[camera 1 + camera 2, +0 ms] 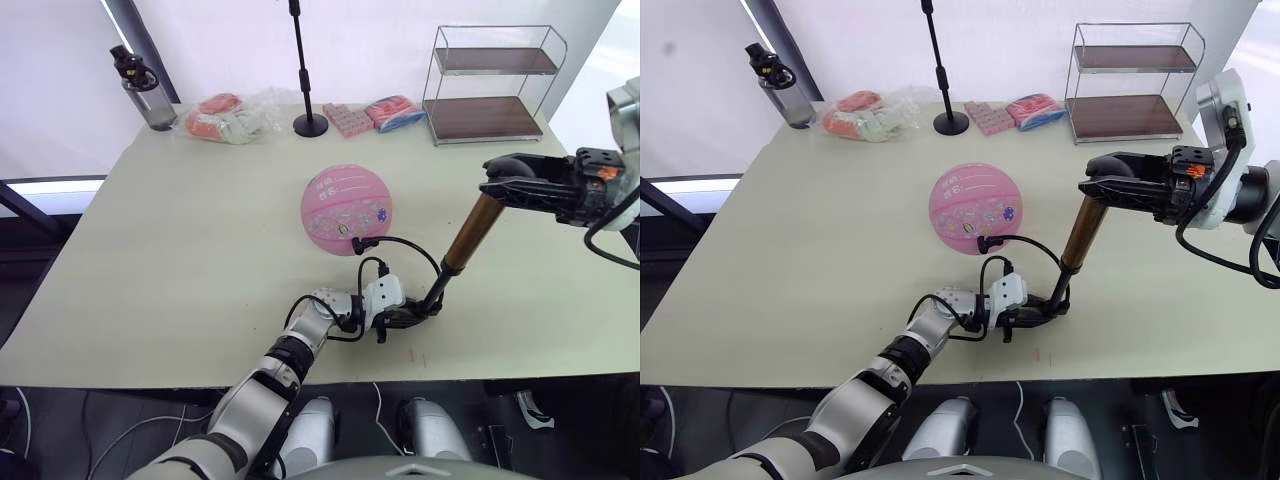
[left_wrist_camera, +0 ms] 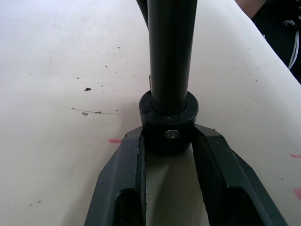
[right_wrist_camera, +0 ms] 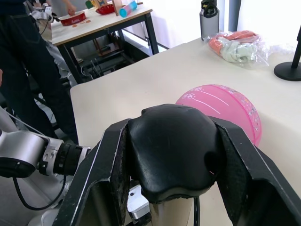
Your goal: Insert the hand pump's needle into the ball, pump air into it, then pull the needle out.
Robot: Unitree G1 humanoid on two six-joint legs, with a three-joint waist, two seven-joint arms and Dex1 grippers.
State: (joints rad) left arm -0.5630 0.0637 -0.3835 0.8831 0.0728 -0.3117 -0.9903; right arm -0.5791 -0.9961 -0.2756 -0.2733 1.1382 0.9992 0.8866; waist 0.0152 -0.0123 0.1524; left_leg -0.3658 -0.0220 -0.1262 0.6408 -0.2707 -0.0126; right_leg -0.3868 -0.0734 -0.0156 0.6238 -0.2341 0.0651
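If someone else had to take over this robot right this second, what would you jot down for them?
Left gripper: shut on the hand pump's black base, pinning it to the table.
Right gripper: shut on the pump's black handle, pump leaning upright.
The ball sits mid-table, looking round; the black hose loops from the pump to its near side, where the needle fitting meets the ball.
Done: needle appears inserted.
Left: finish pumping if needed, then pull the needle out.
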